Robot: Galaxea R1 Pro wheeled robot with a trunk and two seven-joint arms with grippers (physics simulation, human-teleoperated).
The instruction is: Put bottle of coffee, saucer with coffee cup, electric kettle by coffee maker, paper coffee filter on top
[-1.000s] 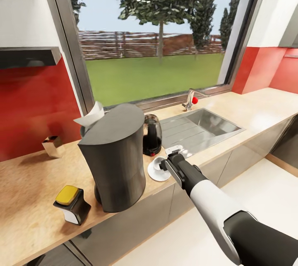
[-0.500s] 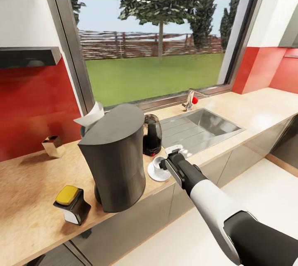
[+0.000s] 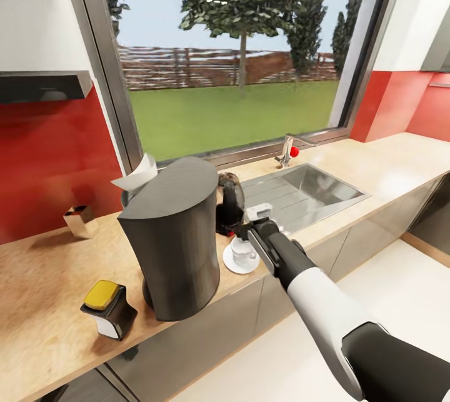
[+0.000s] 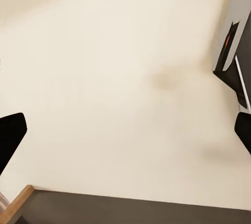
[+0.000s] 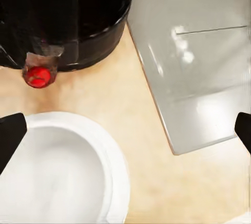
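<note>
On the desk [image 3: 44, 302], going left to right, stood a yellow-capped bottle [image 3: 108, 309] near the front edge, the big grey coffee maker with a white filter [image 3: 139, 175] showing behind its top, then a dark electric kettle [image 3: 229, 203], and just in front of that the cup [image 3: 242, 252] sitting on its saucer [image 3: 229, 262]. The right claw [image 3: 253, 227] hung just above and beside the cup, near the electric kettle's base. In the right wrist view its two dark fingertips [image 5: 10, 135] stood wide apart at the frame's edges, gripping nothing, with the saucer's white rim [image 5: 112, 166] and the sink drainboard [image 5: 193, 51] between them. The left claw [image 4: 125, 140] was likewise spread and held nothing, looking at pale floor. The cup seemed already placed, so the step was probably clearing away. To do it well, the claw would best rise straight up before swinging back, keeping its fingers off the cup's rim and the electric kettle's red button [image 5: 38, 76], since a sideways brush could slide the cup off the saucer.
</note>
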